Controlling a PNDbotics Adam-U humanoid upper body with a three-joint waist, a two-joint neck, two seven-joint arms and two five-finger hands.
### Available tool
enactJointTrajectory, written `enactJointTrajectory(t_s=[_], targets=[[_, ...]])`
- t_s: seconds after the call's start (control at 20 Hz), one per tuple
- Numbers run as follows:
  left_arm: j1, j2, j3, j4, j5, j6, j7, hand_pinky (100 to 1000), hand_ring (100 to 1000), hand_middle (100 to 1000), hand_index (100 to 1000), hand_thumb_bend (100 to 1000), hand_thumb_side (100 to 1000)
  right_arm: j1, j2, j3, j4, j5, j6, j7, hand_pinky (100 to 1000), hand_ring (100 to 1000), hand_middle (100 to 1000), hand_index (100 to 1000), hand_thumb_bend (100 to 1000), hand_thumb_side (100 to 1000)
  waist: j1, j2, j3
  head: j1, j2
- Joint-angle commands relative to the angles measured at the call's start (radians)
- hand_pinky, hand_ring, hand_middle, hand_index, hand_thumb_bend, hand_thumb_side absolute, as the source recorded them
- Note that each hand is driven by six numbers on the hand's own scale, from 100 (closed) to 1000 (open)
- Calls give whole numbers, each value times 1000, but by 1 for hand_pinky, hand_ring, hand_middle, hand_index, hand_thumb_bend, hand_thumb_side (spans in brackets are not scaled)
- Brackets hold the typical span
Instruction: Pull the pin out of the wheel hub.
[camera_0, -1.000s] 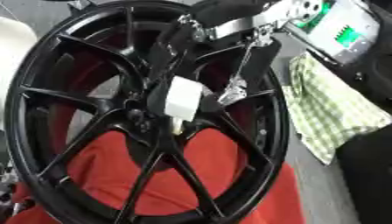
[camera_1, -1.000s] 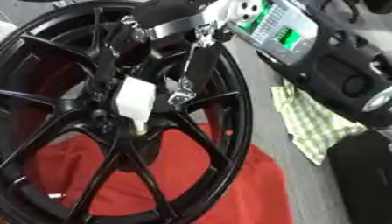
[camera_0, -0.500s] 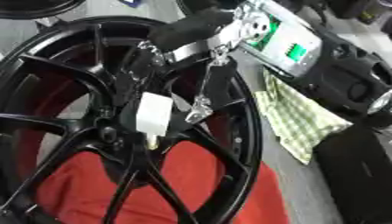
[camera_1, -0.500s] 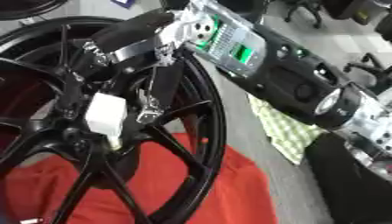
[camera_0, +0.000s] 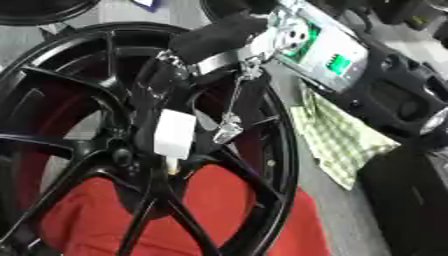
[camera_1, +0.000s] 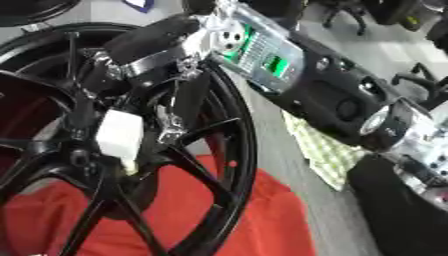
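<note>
A: From the left, what is seen first?

B: The black wheel (camera_0: 52, 150) is seen, lying on a red cloth (camera_0: 227, 210). At its middle the hub (camera_0: 122, 157) is found, and just beside it a white block (camera_0: 174, 134) is held up by the right hand (camera_0: 166, 85). Under the block a small yellowish tip (camera_0: 172, 171) is shown, close to the hub; the pin is probably meant by this (it cannot be confirmed).

A: How is the hand set?

B: The fingers are bent down over the spokes and appear spread wide around the white block. The left hand is not shown in either view.

A: What could go wrong?

B: If the pull is made at an angle, the pin may be jammed in its hole, or the block may be lost from the fingers. The wheel could also be shifted on the soft cloth. To the right, a green checked cloth (camera_0: 341, 140) is lying beside the rim; it may be caught by the forearm (camera_1: 262, 55).
</note>
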Motion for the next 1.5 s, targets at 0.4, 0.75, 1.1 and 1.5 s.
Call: enactJointTrajectory(t_s=[0.4, 0.75, 1.1, 1.5], targets=[[-4, 9, 8, -19, 7, 3, 2, 772, 604, 541, 678, 108, 841, 5, -43, -5, -88, 27, -46, 36, 892, 878, 742, 835, 433, 100, 11, -20, -1, 6, -14], [-5, 8, 8, -19, 8, 3, 2, 773, 604, 541, 678, 108, 842, 19, -42, -7, -72, 65, -58, 24, 892, 878, 742, 834, 426, 100, 10, -16, 1, 5, -18], [-5, 8, 8, -19, 8, 3, 2, 773, 604, 541, 678, 108, 842, 20, -40, -5, -64, 74, -67, 18, 892, 878, 742, 834, 426, 100, 10, -15, 1, 5, -18], [-7, 3, 9, -19, 9, 2, 2, 774, 604, 540, 678, 109, 844, 25, -27, -11, -32, 144, -84, -2, 886, 869, 731, 813, 382, 100, 8, -3, 7, 0, -26]])
